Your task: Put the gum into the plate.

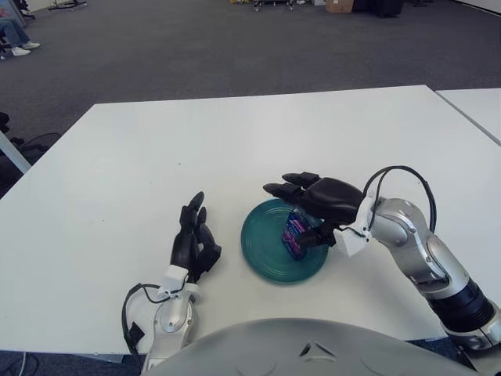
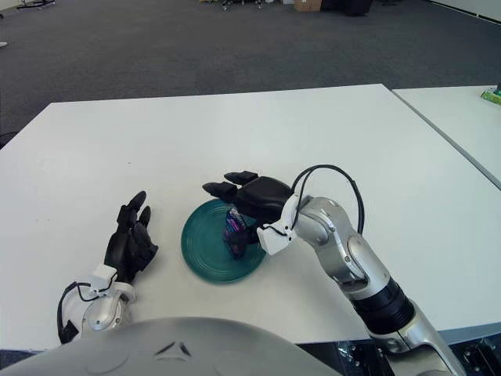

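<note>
A small blue and purple gum pack (image 1: 296, 233) stands tilted on its edge inside the teal plate (image 1: 262, 244), toward the plate's right side. My right hand (image 1: 300, 207) hovers over the plate's right half, directly above the gum. Its fingers (image 1: 283, 185) stretch out to the left, well above the pack and not around it. The pack's right side is against the thumb under the palm. In the right eye view the gum (image 2: 233, 230) shows the same way. My left hand (image 1: 194, 236) shows left of the plate with its fingers relaxed, holding nothing.
The plate sits near the front middle of a white table (image 1: 235, 141). A second white table (image 1: 477, 106) stands at the far right, across a narrow gap. Grey carpet lies beyond the far edge.
</note>
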Controlling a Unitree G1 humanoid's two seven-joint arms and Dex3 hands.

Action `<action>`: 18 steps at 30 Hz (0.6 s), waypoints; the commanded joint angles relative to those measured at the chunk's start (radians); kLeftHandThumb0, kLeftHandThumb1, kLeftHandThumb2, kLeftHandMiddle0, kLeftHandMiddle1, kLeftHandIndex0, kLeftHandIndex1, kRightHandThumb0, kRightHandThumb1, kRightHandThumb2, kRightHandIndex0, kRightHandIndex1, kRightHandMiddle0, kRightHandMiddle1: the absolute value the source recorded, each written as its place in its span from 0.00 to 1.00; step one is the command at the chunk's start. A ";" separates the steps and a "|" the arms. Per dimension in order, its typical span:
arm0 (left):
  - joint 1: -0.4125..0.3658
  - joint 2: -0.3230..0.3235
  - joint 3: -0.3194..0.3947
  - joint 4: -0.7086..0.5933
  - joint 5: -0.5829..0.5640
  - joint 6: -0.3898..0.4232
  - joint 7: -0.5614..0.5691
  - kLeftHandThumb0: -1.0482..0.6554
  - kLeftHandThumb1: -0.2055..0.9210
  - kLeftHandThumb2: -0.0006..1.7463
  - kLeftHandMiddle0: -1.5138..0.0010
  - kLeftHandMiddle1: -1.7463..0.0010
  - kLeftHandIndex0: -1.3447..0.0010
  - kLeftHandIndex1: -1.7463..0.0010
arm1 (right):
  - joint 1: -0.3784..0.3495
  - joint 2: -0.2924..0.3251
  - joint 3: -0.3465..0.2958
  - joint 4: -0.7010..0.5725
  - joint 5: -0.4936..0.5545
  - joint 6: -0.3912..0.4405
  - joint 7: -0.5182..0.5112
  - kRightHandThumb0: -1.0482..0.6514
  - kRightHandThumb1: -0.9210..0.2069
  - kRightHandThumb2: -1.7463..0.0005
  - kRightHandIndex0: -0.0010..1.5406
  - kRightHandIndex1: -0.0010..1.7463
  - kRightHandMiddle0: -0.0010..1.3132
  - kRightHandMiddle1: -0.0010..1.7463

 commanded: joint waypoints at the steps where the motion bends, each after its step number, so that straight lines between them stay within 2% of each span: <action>1: -0.003 -0.008 0.001 0.007 0.016 0.006 0.016 0.03 1.00 0.57 0.87 1.00 1.00 0.75 | -0.038 0.003 -0.034 -0.016 0.045 0.019 0.007 0.00 0.00 0.48 0.00 0.00 0.01 0.01; 5: -0.007 -0.013 0.001 0.010 0.014 0.005 0.017 0.03 1.00 0.57 0.87 1.00 1.00 0.75 | -0.050 -0.001 -0.051 -0.009 0.069 0.026 0.001 0.00 0.00 0.47 0.00 0.00 0.02 0.01; 13: -0.009 -0.028 0.006 0.024 -0.040 0.011 -0.005 0.03 1.00 0.56 0.87 1.00 1.00 0.75 | -0.056 0.041 -0.111 -0.037 0.103 0.152 -0.020 0.00 0.00 0.47 0.00 0.00 0.04 0.02; 14: -0.009 -0.032 0.006 0.028 -0.048 0.005 -0.007 0.03 1.00 0.56 0.87 1.00 1.00 0.75 | -0.048 0.064 -0.135 -0.015 0.132 0.186 -0.037 0.00 0.00 0.42 0.00 0.00 0.03 0.01; 18: -0.011 -0.042 0.006 0.031 -0.065 -0.016 -0.010 0.03 1.00 0.56 0.87 1.00 1.00 0.74 | 0.000 0.183 -0.220 0.097 0.250 0.288 -0.144 0.00 0.00 0.44 0.03 0.01 0.06 0.03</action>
